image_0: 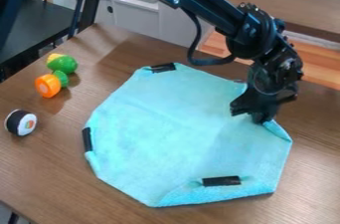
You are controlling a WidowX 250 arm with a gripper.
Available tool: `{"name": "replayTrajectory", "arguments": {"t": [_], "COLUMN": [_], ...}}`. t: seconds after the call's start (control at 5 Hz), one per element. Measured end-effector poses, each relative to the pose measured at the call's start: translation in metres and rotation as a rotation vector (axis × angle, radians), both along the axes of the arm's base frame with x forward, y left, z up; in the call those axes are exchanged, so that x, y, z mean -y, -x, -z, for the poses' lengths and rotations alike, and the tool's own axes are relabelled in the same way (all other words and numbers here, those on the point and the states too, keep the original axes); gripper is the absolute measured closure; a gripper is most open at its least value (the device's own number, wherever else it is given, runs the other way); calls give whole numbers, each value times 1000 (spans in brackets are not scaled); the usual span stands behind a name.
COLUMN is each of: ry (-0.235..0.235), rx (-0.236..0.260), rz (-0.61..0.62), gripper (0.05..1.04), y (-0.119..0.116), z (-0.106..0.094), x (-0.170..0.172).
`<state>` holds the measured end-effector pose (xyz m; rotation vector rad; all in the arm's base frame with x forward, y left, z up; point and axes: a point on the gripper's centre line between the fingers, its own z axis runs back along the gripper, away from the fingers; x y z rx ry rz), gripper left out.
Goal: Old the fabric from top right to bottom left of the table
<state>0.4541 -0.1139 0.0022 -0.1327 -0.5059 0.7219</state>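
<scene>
The arm (207, 8) slants from upper left, wrist (274, 71) bent downward.

Room runs between toys (47, 85) and fabric (156, 128); arm (209, 7) blocks top right.

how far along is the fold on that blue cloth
The approach looks done: the black two-finger gripper is at the upper-right edge of the light-blue fabric cloth. Whether it has a firm hold isn't clear. The main fold is left: the cloth lies mostly spread out, its upper-right side not yet over the bottom left.
</scene>
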Motion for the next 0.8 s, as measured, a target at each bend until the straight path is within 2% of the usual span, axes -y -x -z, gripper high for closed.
{"name": "replayTrajectory", "arguments": {"t": [0.2,0.4,0.6,0.8], "ry": [13,25,62,86], "rx": [-1,1,26,13], "rz": [6,15,4,-3], "gripper": [1017,1030,1031,1031], "y": [0,1,6,20], "z": [0,0,-23,-33], "x": [2,-2,-10,-25]}}
